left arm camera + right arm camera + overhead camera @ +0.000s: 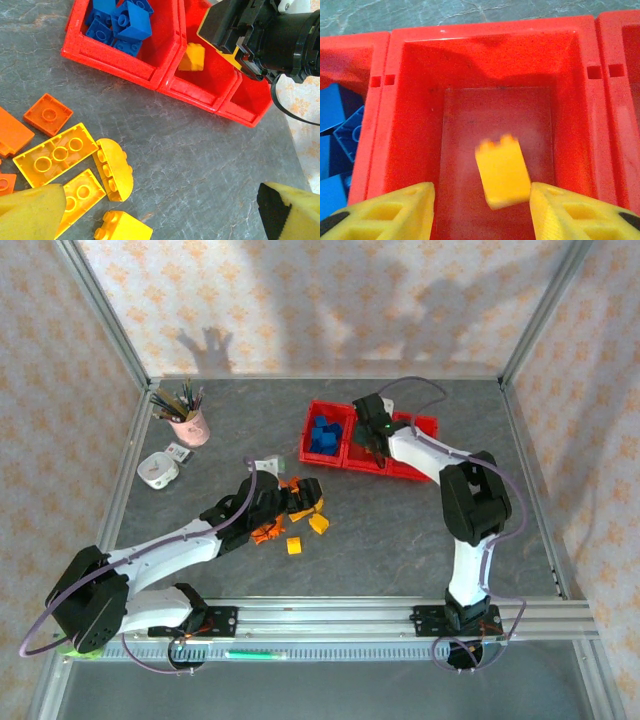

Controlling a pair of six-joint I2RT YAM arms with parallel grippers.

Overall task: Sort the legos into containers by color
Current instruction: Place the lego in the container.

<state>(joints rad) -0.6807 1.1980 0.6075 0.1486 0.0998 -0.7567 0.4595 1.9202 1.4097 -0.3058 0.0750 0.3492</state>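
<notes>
Right claw [481, 200] hangs over the middle red open-topped plastic bin [485, 60] with its yellow fingers [395, 212] parted. Between them is a small yellow plastic building block [502, 172], studs toward the far wall and blurred in the wrist view. Red bin floor shows between the block and one finger. On the other side the block runs right up to the finger, and I can't tell whether they touch. So the jaws are apart, with no firm grip on show.

Out from there, the neighbouring red bin [375, 55] on the left holds a heap of blue blocks [122, 22]. The third red bin [620, 45] closes the row on the right, all three joined side by side.

Over to the left claw [162, 215], well above the grey marbled table [200, 150]. Its fingertips are spread wide and it holds nothing.

Just beside one fingertip [30, 212] lie a long yellow plate [55, 155], a shorter yellow plate [80, 192] partly under that fingertip, and a yellow half-round piece [116, 169]. A small yellow sloped block [122, 227] sits near the bottom edge. Further out lies an orange square tile [48, 114], and there's more orange at the left edge.

From overhead, this loose pile sits mid-table, apart from the bins. At the far left stand a pink cup of pencils [192, 427] and a small white round object [157, 470].
</notes>
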